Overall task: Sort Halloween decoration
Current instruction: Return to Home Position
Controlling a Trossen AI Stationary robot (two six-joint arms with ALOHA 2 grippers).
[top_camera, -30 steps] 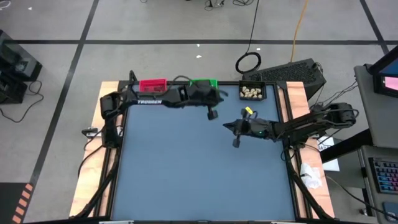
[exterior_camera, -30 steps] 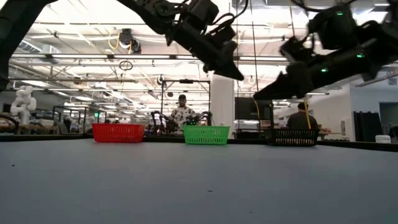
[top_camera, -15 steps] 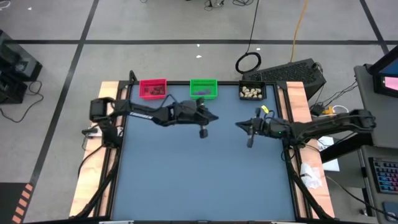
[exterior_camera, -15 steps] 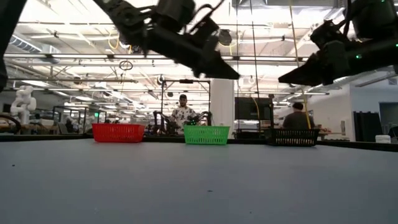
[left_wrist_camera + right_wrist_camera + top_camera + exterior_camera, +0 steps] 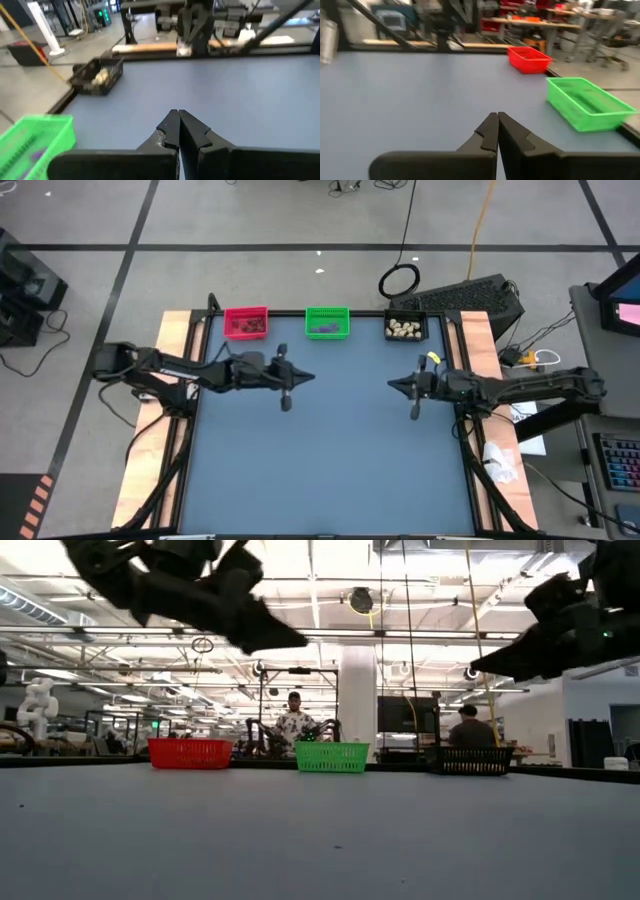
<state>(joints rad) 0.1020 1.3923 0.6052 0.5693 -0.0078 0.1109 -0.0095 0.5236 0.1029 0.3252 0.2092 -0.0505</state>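
Overhead, table-level, wrist views; shared green bin

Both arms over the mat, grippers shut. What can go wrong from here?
1. The left gripper and right gripper point at each other across the table's middle. An inward swing by either might make them clash.
2. The red bin, green bin and black bin sit at the table's far edge. A sweeping arm could tip one, spilling for instance the cream-white lumps.

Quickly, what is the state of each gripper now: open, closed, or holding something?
Left gripper: closed, holding nothing, above the left part of the table.
Right gripper: closed, holding nothing, above the table's right part.
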